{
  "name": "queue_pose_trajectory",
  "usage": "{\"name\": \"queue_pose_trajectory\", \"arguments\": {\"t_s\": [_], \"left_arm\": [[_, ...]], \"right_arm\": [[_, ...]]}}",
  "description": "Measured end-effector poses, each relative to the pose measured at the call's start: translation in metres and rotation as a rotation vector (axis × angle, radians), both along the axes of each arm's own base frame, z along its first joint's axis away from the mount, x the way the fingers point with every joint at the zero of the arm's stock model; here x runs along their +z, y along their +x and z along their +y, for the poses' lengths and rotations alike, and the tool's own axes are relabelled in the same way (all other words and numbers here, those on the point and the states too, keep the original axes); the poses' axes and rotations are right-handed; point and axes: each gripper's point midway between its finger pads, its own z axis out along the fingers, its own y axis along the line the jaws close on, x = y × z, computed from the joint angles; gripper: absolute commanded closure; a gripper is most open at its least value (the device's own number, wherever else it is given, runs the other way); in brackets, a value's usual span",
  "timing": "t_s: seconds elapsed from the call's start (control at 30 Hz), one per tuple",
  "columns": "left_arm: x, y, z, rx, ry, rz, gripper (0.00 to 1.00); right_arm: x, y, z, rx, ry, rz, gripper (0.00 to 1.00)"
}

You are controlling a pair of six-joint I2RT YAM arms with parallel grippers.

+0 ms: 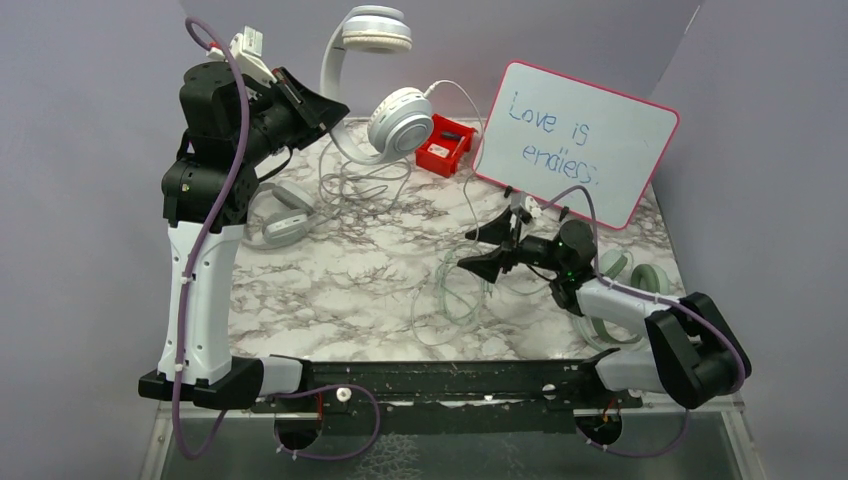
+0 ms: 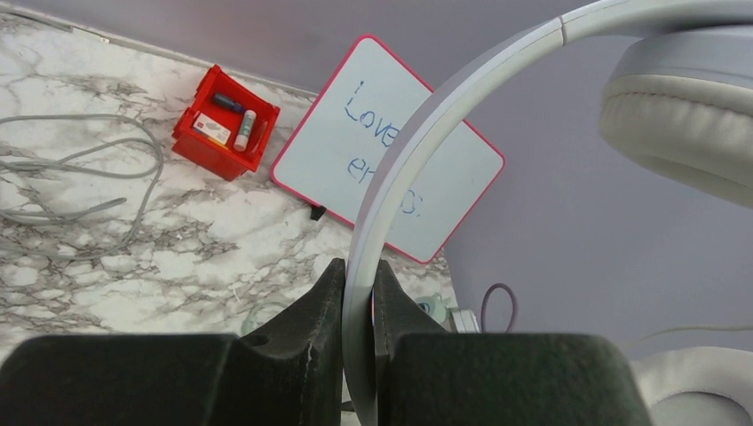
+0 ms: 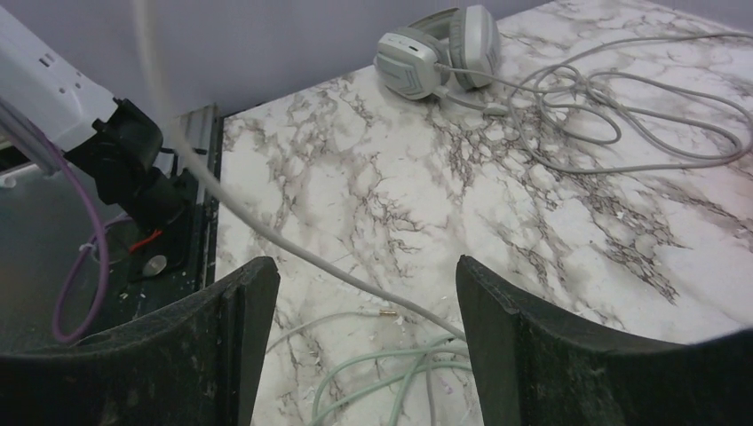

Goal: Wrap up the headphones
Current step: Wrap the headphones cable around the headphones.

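Note:
My left gripper [image 1: 335,106] is raised at the back left and is shut on the headband [image 2: 417,133] of the white headphones [image 1: 400,120], which hang in the air; in the left wrist view [image 2: 360,273] both jaws press the band. The white cable [image 3: 266,232] trails down to the table, running between my right gripper's jaws. My right gripper [image 1: 468,249] is open and empty, well above a coil of mint cable [image 3: 391,373]. The mint headphones [image 1: 625,275] lie partly under the right arm. A grey-green pair [image 1: 285,215] lies at the left.
A whiteboard [image 1: 575,140] leans at the back right. A red box [image 1: 445,145] with small items stands beside it. A tangle of grey cable [image 3: 604,133] lies by the grey-green pair [image 3: 435,53]. Purple walls enclose the marble table [image 1: 340,290].

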Motion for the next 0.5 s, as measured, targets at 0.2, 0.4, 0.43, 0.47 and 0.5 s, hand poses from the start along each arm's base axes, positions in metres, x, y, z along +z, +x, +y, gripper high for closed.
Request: {"name": "queue_pose_trajectory", "arguments": {"t_s": [0.2, 0.4, 0.43, 0.47, 0.5], "left_arm": [[0.003, -0.003, -0.005, -0.028, -0.028, 0.004, 1.00], [0.010, -0.006, -0.010, -0.057, -0.054, -0.009, 1.00], [0.012, -0.007, -0.011, -0.065, -0.056, -0.014, 1.00], [0.013, -0.008, -0.013, -0.078, -0.059, -0.019, 1.00], [0.014, -0.009, -0.015, -0.088, -0.061, -0.023, 1.00]], "right_arm": [[-0.004, 0.015, -0.001, -0.059, 0.016, -0.026, 0.32], [-0.008, 0.027, 0.002, -0.086, 0.024, -0.026, 0.72], [-0.007, 0.030, 0.003, -0.089, 0.026, -0.024, 0.75], [-0.006, 0.032, 0.003, -0.094, 0.028, -0.026, 0.77], [-0.003, 0.036, 0.004, -0.100, 0.029, -0.028, 0.78]]}}
